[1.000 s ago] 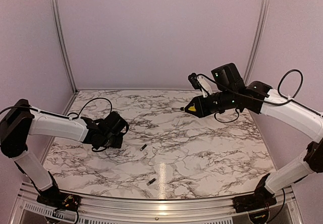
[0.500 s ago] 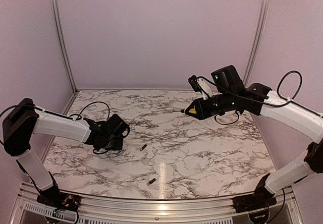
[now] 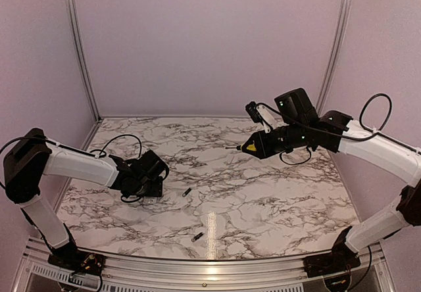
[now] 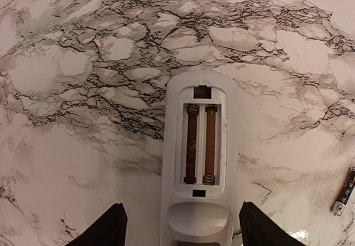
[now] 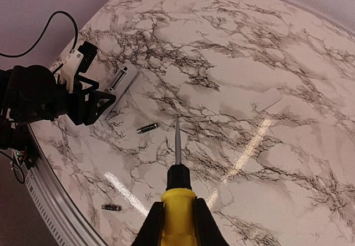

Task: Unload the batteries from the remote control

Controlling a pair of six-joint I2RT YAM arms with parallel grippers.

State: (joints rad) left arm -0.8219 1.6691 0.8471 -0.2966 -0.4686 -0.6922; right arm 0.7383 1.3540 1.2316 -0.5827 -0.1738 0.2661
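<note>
Batteries (image 3: pixel 187 191), two tiny dark round sticks, lie loose on the white marble table (image 3: pixel 263 200): one near the middle, the other (image 3: pixel 197 237) by the near edge. The slim white plastic remote control (image 4: pixel 199 163) lies flat near the left edge with its empty slot facing up, between the wide-open left gripper (image 4: pixel 183 206) fingers, not touching them. The right gripper (image 5: pixel 177 221) squeezes a yellow-handled tool (image 5: pixel 177 199) with a thin tip, up above the table.

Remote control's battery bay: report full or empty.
Empty: remote control shows two bare slots with springs; both batteries lie on the table.
</note>
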